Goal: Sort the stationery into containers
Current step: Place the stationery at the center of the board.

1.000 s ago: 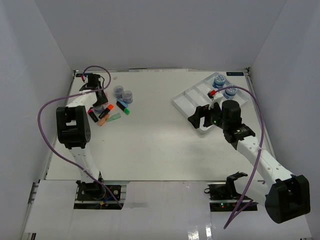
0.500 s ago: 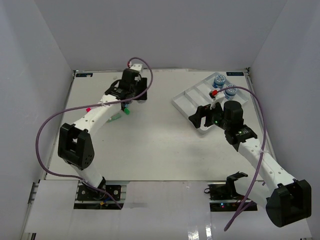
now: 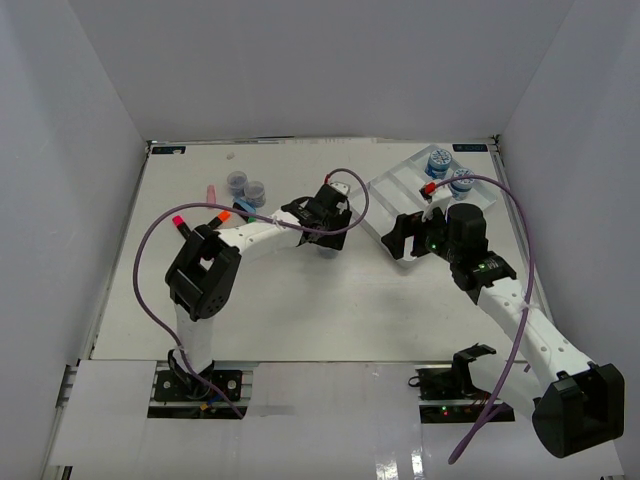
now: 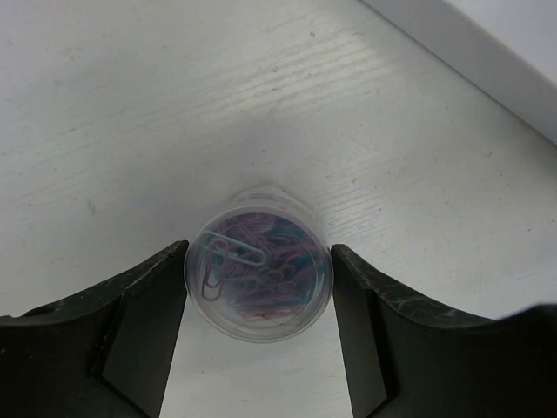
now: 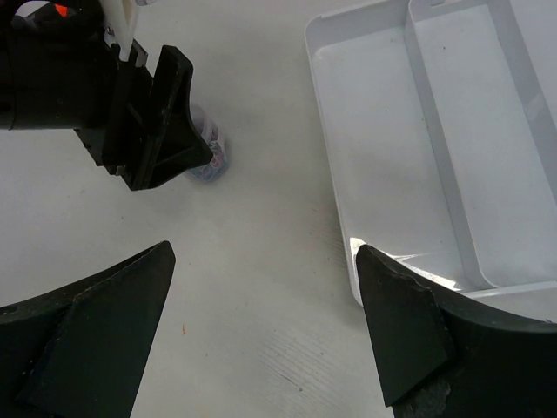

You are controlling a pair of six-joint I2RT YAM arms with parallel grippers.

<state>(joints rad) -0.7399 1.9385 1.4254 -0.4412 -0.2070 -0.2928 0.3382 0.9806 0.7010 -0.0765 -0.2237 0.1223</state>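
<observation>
1. The jar of paper clips [image 4: 258, 263] is being held at mid-table, just beside the near-left wall of the white tray [image 5: 374, 131]. Whether it is resting on the table [image 3: 300, 300] or hanging just clear of it cannot be told.
2. It is being pinched by the left gripper [image 3: 325, 228], one finger pressed to each side of the clear wall.
3. The tray's nearest compartments are showing bare. At its far end two lidded jars [image 3: 440, 160] are already lying sorted.
4. The right gripper [image 5: 261, 348] is being held over the tray's near corner, fingers spread wide with nothing between them.
5. Far left, a pair of unsorted jars [image 3: 237, 181] and scattered markers [image 3: 211, 192] are waiting.
6. The delivery of this jar is being judged the step in hand.
7. Next, a release onto the table beside the tray is being called for. The right gripper is standing close to that spot, so clearance is needing care.
</observation>
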